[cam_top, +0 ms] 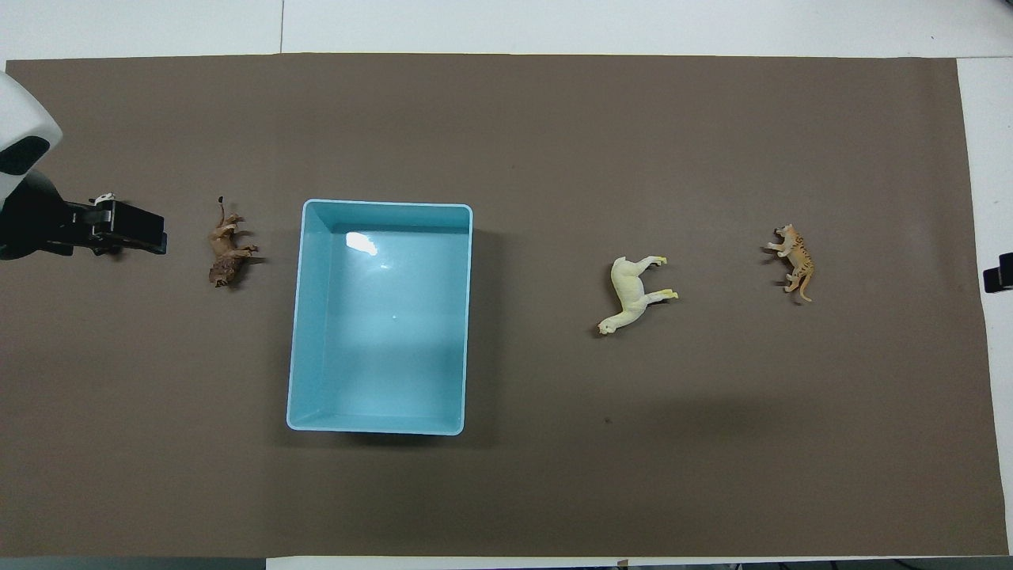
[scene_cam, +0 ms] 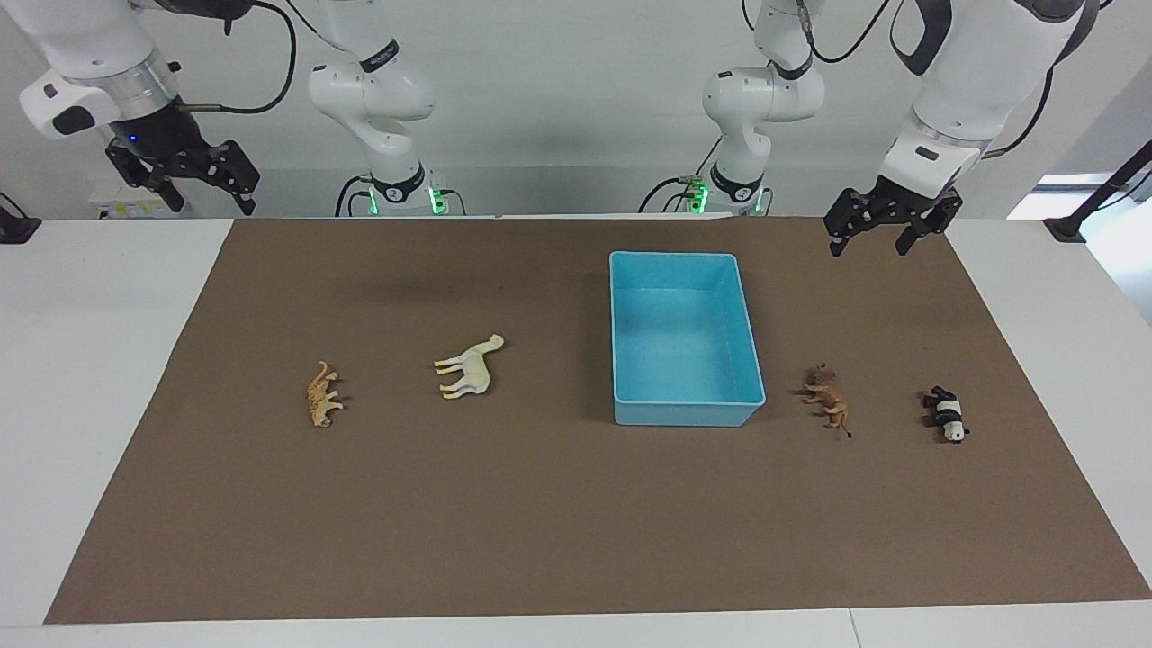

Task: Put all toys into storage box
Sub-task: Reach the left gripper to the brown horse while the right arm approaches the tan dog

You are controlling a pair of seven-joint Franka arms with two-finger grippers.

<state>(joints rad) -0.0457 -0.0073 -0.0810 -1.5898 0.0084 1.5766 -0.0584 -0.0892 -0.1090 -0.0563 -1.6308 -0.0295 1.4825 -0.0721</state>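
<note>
Both arms were up, grippers about midway between the robots' edge of the table (scene_cam: 108, 378) and the far edge. Left gripper (scene_cam: 886, 229) hung in the air over the brown mat (scene_cam: 576, 522) at the left arm's end, jaws spread, nothing in them. From overhead it covered the panda, only a white speck of the toy peeking out. Right gripper (scene_cam: 184, 175) hung over the table edge at the right arm's end, jaws spread and empty too; overhead only a dark tip showed at the frame edge.

Storage box (scene_cam: 686, 416) sat on the mat closest to the robots of all the task items, somewhat toward the left arm's end, long side running away from the robots. Nothing inside it.

Toys lay in a rough row level with the box's farther half, all on their sides on the mat, all outside the box:
- llama (scene_cam: 468, 366), toward the right arm's end, well apart from the box
- tiger (scene_cam: 322, 394), farther out toward that same end
- lion (scene_cam: 828, 396), near the box toward the left arm's end, not touching it
- panda (scene_cam: 946, 414), outermost at that end, slightly farther from the robots than the lion
</note>
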